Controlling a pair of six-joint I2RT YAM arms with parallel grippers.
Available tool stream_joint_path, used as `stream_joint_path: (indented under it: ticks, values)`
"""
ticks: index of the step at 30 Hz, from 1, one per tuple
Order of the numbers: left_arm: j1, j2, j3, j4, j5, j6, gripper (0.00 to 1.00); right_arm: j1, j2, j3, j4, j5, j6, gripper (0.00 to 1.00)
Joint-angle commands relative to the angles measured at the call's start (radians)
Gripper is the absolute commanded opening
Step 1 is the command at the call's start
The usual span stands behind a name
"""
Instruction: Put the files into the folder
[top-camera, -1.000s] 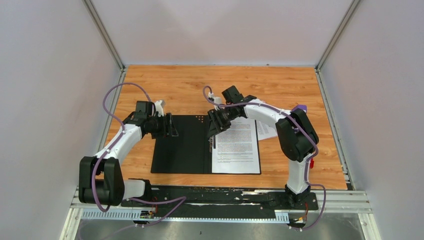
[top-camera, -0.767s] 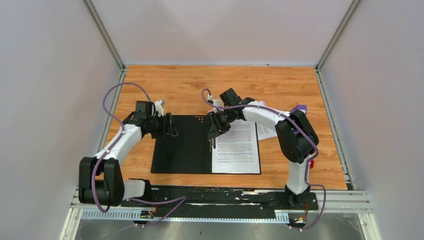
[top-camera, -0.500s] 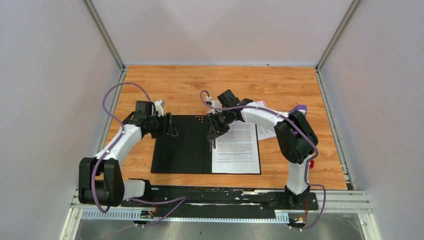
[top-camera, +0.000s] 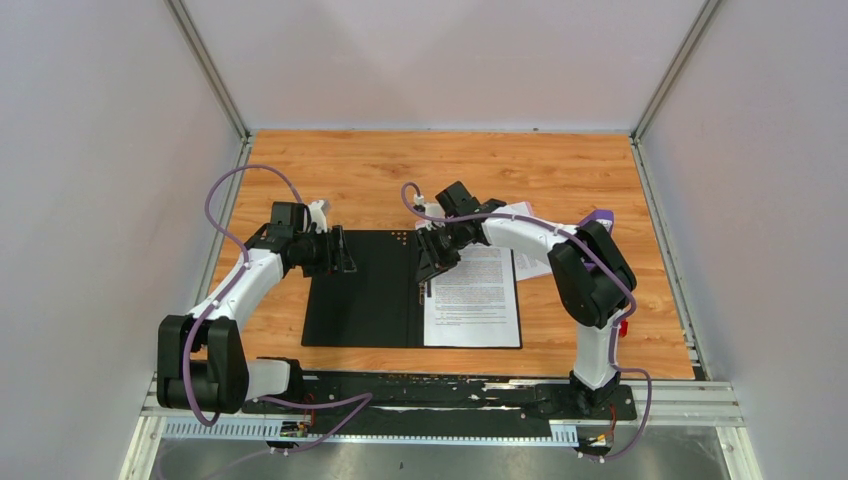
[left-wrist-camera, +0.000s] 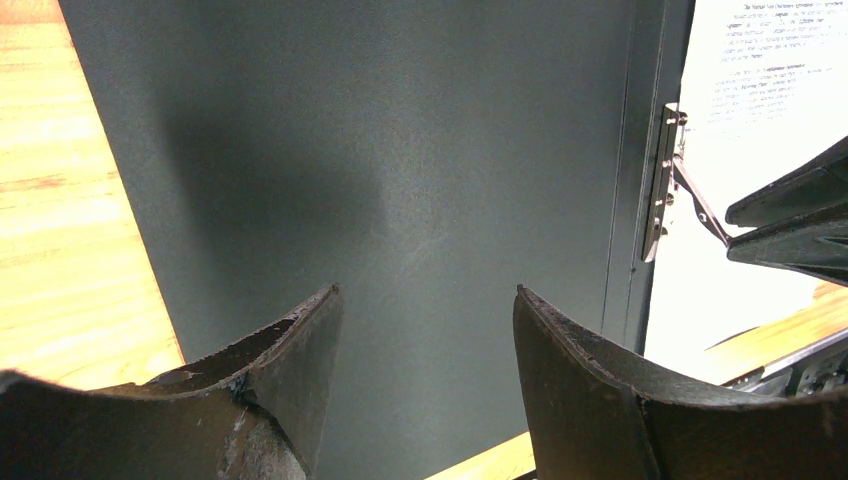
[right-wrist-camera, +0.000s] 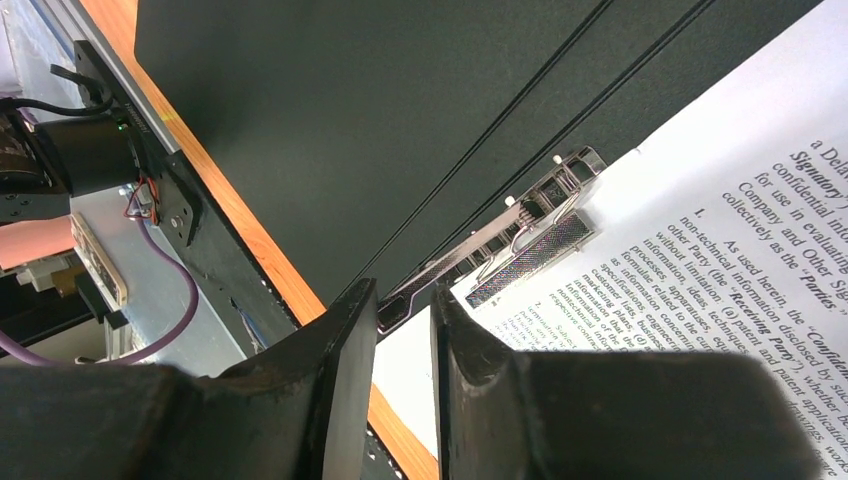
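The folder lies open on the table, black inside up. The files, white printed sheets, lie on its right half under the metal clip beside the spine. My right gripper is over the spine near the folder's far end, its fingers nearly together on the clip's raised lever; the lever also shows in the left wrist view. My left gripper is open and empty just above the folder's left half, near its far left corner.
Another white sheet sticks out to the right of the folder under my right arm. A purple object and a red object lie behind that arm. Metal rails border the wooden table.
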Motion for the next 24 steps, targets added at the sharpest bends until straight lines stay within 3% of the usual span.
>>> stream_joint_path:
  ticks: [1, 11, 16, 24]
  values:
    - [-0.002, -0.029, 0.010, 0.006, 0.000, 0.019, 0.70, 0.011, -0.022, -0.016, 0.022, 0.020, 0.004, 0.25]
    - [-0.002, -0.026, 0.011, 0.004, -0.009, 0.017, 0.70, 0.026, -0.015, -0.041, 0.024, 0.063, 0.004, 0.18]
    - [-0.002, -0.023, 0.013, 0.005, -0.011, 0.017, 0.70, 0.038, -0.021, -0.063, 0.022, 0.128, 0.004, 0.11]
    - [-0.015, -0.016, 0.023, 0.019, 0.003, -0.007, 0.70, 0.085, -0.017, -0.124, 0.028, 0.257, 0.006, 0.09]
